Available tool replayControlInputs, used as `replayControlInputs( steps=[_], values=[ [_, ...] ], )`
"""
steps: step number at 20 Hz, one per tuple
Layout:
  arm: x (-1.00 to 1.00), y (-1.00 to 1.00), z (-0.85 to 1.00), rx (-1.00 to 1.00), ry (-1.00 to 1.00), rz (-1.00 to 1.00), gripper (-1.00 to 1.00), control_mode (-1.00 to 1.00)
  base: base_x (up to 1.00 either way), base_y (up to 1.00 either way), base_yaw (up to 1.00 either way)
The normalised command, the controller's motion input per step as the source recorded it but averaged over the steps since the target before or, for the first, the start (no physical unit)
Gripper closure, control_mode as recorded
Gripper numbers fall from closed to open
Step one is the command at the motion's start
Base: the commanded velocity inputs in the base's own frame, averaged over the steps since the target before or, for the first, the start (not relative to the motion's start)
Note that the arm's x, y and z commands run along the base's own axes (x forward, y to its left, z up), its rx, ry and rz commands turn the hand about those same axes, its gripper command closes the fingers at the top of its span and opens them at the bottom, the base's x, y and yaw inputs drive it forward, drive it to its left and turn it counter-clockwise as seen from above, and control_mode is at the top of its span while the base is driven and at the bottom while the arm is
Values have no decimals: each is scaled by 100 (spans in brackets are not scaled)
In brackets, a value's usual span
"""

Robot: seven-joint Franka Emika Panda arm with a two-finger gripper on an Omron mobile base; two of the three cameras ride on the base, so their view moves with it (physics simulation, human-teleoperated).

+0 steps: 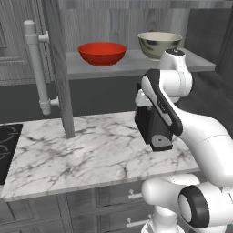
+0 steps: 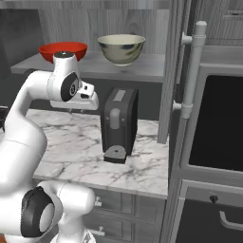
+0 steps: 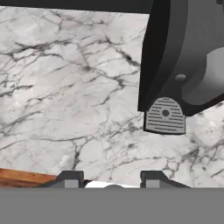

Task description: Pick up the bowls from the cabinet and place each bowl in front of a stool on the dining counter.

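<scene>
Red bowl: the glossy red bowl [image 1: 102,53] is sitting upright on the grey shelf [image 1: 113,67] of the open cabinet, toward the shelf's left half in the left base view; it is also showing in the right base view [image 2: 63,50], partly behind the arm.
Pale bowl: the cream bowl with mottled outside [image 1: 159,44] is standing upright on the same shelf, to the right of the red one and apart from it (a clear gap is showing between the two rims); it is also seen at [image 2: 122,48].
Cabinet door: the woodgrain door [image 1: 58,68] is standing swung open, its pale bar handle [image 1: 37,68] running vertically; a second bar handle [image 2: 192,71] is hanging at the right side of the right base view.
Worktop: a marble worktop [image 1: 82,154] is lying below the shelf, with a black cooktop [image 1: 7,145] at its left end.
Coffee machine: a dark coffee machine [image 2: 118,124] is standing on the worktop beneath the pale bowl; its grey drip grille [image 3: 165,115] is showing in the hand view.
Arm: the white arm [image 1: 191,127] is folding over the worktop, its upper joints rising to about bowl height.
Gripper: the gripper [image 3: 112,180] is pointing down at bare marble beside the machine; its fingers [image 3: 70,179] are standing apart with nothing between them, touching no bowl.
Drawers: grey drawer fronts [image 2: 128,204] are sitting under the worktop.
</scene>
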Motion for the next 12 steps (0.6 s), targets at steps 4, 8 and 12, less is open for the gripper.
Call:
replayControlInputs(
  steps=[4, 8, 12],
  values=[
    [-8, 0, 0, 0, 0, -4, -100, -100, 0, 0, 0],
    [-41, -1, 24, 0, -1, -23, -100, -100, 0, 0, 0],
    [-73, -10, 30, 0, -12, -33, -100, -100, 0, 0, 0]
  ],
)
